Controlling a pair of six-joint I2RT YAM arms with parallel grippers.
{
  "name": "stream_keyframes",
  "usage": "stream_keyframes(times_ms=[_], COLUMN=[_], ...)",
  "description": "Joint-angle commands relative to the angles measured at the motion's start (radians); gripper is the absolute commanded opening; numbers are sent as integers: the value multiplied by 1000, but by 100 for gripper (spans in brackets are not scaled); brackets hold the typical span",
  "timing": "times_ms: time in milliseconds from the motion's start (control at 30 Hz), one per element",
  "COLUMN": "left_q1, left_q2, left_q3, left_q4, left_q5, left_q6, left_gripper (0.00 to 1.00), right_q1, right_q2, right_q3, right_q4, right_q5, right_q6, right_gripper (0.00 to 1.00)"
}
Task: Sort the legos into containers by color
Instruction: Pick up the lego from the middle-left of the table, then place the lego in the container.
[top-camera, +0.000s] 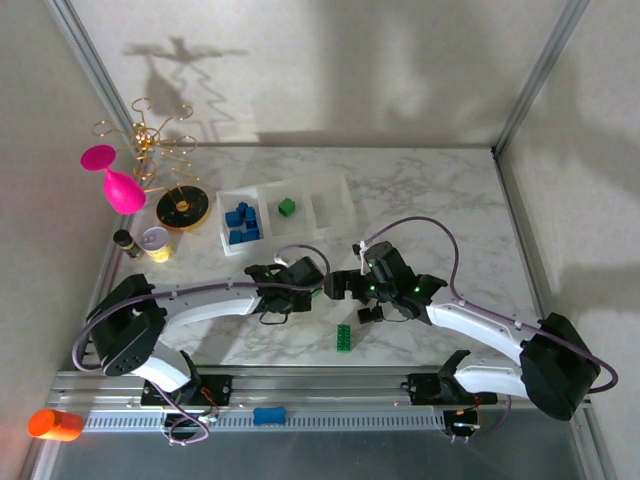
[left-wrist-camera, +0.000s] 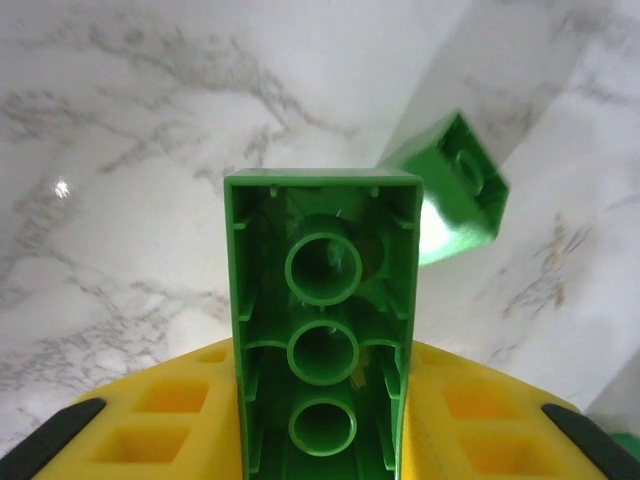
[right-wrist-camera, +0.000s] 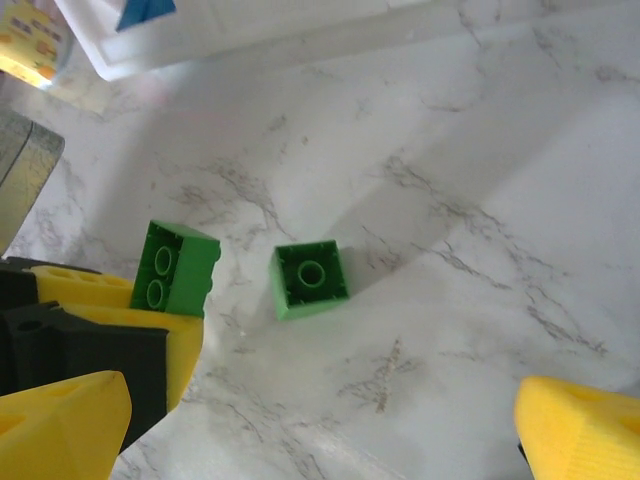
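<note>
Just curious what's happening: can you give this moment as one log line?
left fingers: shut on long green plastic brick | right fingers: open, near small green brick on marble table

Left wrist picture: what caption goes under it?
Left gripper clamps a long green lego; a small green lego lies nearby on the table.

Your left arm (top-camera: 210, 300) and right arm (top-camera: 480, 325) meet nose to nose at the middle of the surface (top-camera: 450, 200), leaving little gap between them. The tray (top-camera: 332, 205) stands just beyond; gold stand (top-camera: 150, 140) and dish (top-camera: 170, 215) crowd its left. To its right you have open marble.
</note>
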Motion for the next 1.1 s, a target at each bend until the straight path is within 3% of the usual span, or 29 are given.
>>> stream_keyframes(times_ms=[0, 267, 500, 733, 1067], left_q1=[47, 236, 377, 448, 464], left_q2=[-42, -20, 121, 325, 494], left_q3=[58, 216, 378, 535, 677], left_q4=[-54, -43, 25, 49, 33], left_q5=[-52, -106, -85, -43, -87], left_q6=[57, 209, 301, 338, 369], left_gripper=[26, 27, 27, 26, 26], right_q1=[-2, -51, -78, -90, -98], right_q2=[-21, 21, 72, 138, 157], right_q3=[51, 110, 146, 175, 178], right_q4=[0, 26, 70, 98, 106], right_q5=[32, 22, -5, -21, -28], right_q6=[4, 27, 47, 44, 39], right_gripper=[99, 99, 99, 99, 99])
